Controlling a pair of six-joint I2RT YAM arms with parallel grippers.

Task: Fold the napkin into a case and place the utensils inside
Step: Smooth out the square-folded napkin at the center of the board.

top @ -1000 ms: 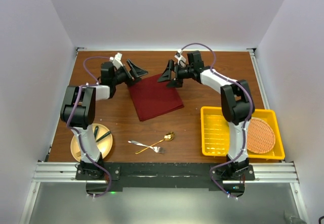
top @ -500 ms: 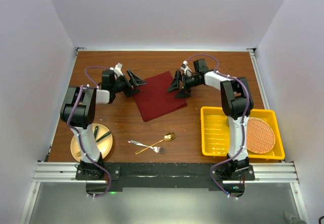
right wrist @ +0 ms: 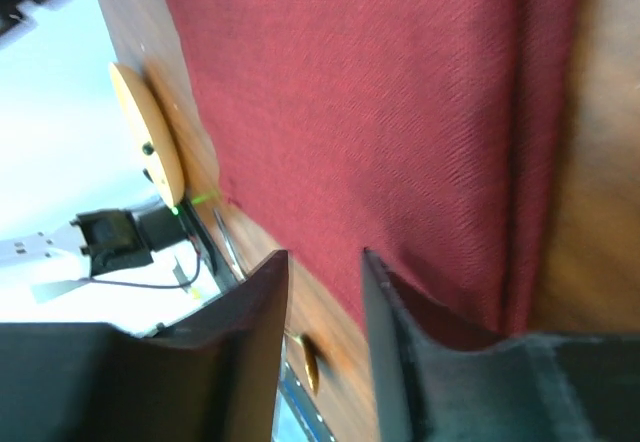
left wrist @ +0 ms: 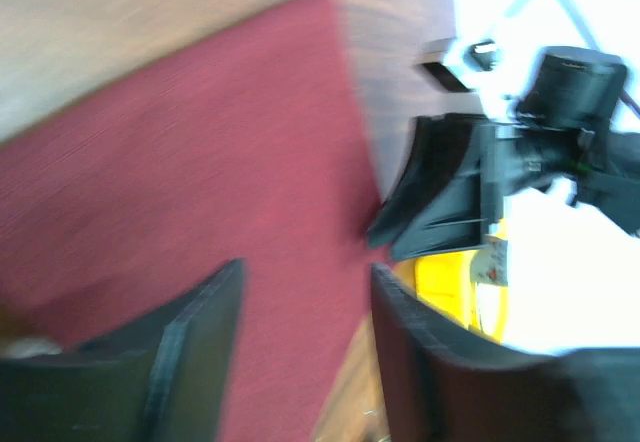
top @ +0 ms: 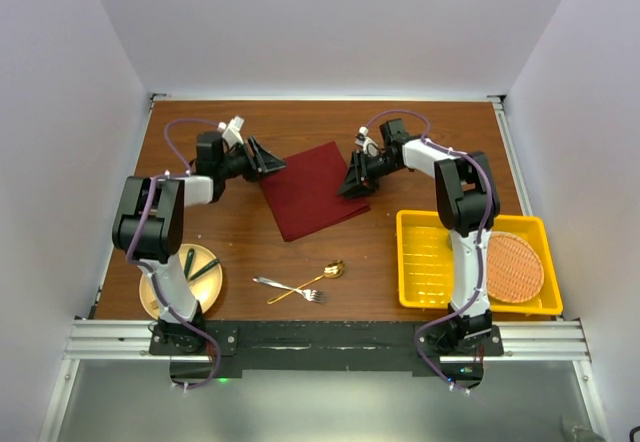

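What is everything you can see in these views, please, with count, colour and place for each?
napkin: one, maroon, middle of the table
fork: one, silver, near edge, crossing the spoon
spoon: one, gold, near edge
tray: one, yellow, near right
woven mat: one, orange, in the tray's right part
plate: one, tan, near left
green-handled cutlery: apparently two, dark green, on the plate
table: one, brown wood
left hand: one, black, open, at the napkin's left corner
right hand: one, black, open, at the napkin's right edge
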